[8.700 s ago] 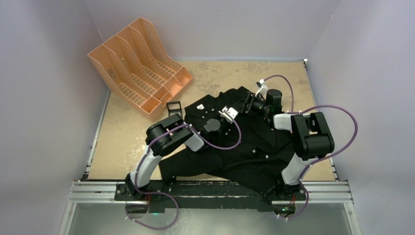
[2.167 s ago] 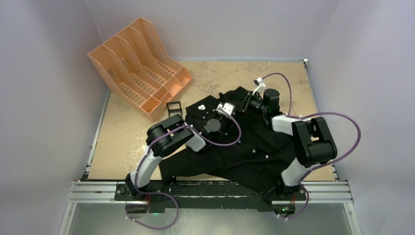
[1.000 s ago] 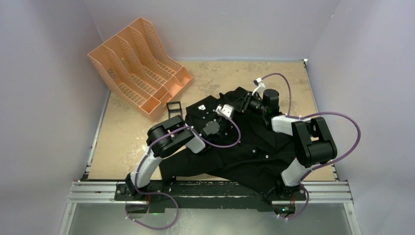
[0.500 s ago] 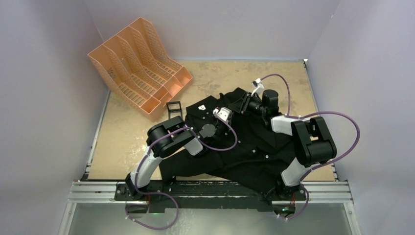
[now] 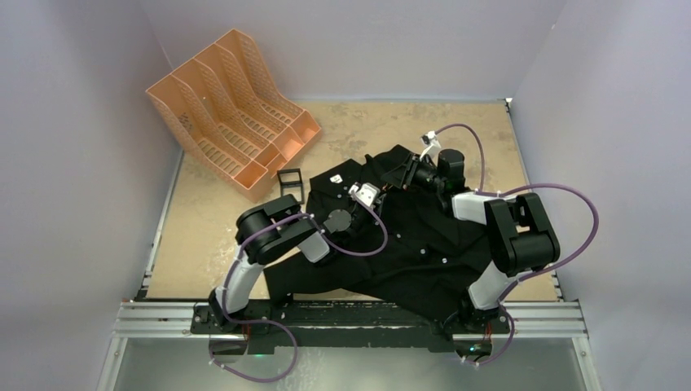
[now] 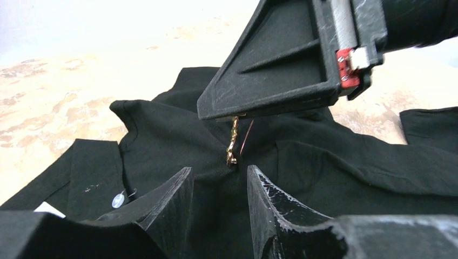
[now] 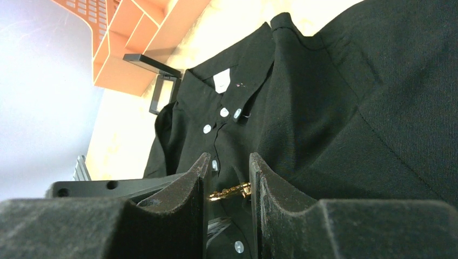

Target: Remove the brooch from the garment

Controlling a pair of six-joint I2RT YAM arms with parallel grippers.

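Gold leaf-shaped brooch point(image 6: 233, 144): small, rigid, light and likely slippery metal, hanging clear of the soft, limp black shirt point(image 6: 335, 162), with a thin wire, probably its pin, beside it. You should grip the leaf body, not the wire. The right gripper point(image 7: 228, 168) pinches its upper end; your left gripper point(image 6: 219, 181) sits just below, fingers spread and holding nothing.

Both arms stretch forward, their pincers nearly tip to tip. The right gripper point(image 7: 229, 159) is pinched on the brooch point(image 7: 231, 190) between its fingertips. The left gripper point(image 6: 220, 171) sits just below it, fingers parted, gripping nothing.
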